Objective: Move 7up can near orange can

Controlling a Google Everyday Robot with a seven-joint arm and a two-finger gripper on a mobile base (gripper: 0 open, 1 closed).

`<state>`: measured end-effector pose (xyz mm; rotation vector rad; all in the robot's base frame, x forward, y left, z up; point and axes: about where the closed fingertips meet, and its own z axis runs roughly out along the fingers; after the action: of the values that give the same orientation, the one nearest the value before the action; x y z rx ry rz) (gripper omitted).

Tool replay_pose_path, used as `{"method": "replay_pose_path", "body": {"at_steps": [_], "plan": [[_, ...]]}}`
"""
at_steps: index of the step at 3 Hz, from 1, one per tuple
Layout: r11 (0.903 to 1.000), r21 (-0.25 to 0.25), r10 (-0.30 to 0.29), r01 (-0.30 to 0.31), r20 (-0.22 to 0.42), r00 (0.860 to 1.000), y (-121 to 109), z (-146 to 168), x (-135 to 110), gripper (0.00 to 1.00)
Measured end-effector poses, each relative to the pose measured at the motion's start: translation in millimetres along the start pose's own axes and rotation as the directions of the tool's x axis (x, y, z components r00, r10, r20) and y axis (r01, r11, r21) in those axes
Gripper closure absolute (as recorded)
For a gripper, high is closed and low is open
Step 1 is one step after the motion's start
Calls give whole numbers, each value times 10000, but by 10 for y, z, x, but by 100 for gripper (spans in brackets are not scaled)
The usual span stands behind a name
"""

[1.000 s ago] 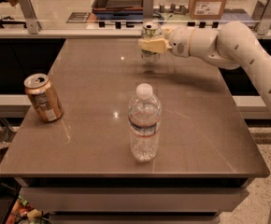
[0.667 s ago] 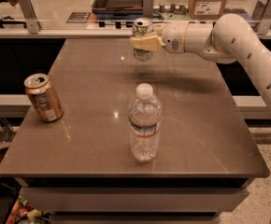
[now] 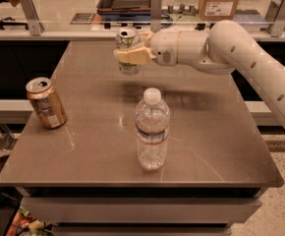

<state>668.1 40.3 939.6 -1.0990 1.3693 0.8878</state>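
The 7up can (image 3: 127,39) is in the pincer (image 3: 128,56), which is clenched across the can's middle. The silver top shows above the tan pads and the base below them. The can looks lifted clear of the tabletop (image 3: 211,132), over the middle of the far edge.

I judge it a light, thin-walled thing with a smooth, fairly slippery skin. It is stiff enough for a side grip but would dent under a hard squeeze, and the top looks opened, so it is best kept upright. The mid-body hold it has now seems the right place, since the wall is straight there and the weight balances.

By count there is one 7up can and one orange can (image 3: 46,104), which stands near the left edge, well apart from the held can. One clear water bottle (image 3: 152,132) stands upright toward the near edge, about the middle, to the right of both cans. One white arm (image 3: 231,43) reaches in from the right.
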Motion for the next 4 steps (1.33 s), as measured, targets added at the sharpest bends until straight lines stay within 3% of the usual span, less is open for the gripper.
{"method": "replay_pose_path", "body": {"at_steps": [2,4], "plan": [[9968,-725,344,-340,44,9994,602,279,93,100],[9933,-1020,532,-535,-56,9986,1066,510,241,100]]}}
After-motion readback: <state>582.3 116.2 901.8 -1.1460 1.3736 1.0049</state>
